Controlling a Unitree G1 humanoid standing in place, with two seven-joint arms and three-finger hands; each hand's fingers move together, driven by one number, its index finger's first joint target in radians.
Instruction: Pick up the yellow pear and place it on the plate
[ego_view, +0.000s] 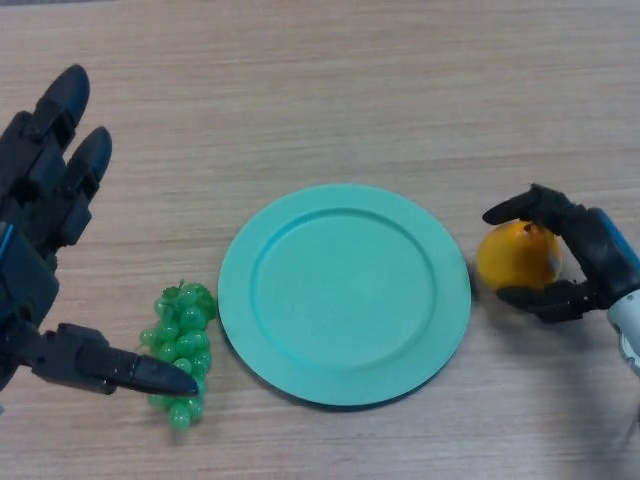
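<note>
A light wooden table (330, 90) fills the view from above, its grain running left to right. A round teal plate (344, 293) lies flat a little below the middle of the table, nearer the front edge than the back edge. Nothing lies on the plate.

The yellow pear (518, 257) is just beside the plate's right rim, toward the table's right edge. It looks orange-yellow, with a small dark stem at its top. The right hand (585, 260) comes in from the right edge and is curled around the pear: one black digit arches over the top of the fruit and another hooks under its lower side, so the pear is pinched between them. Whether the pear is lifted or resting on the wood cannot be told.

A bunch of green grapes (181, 352) lies just beside the plate's left rim, near the front-left part of the table. The left hand (45, 215) shows along the left edge, spread wide and holding nothing. Its fingers point toward the back edge, and its thumb reaches across to the lower part of the grapes.
</note>
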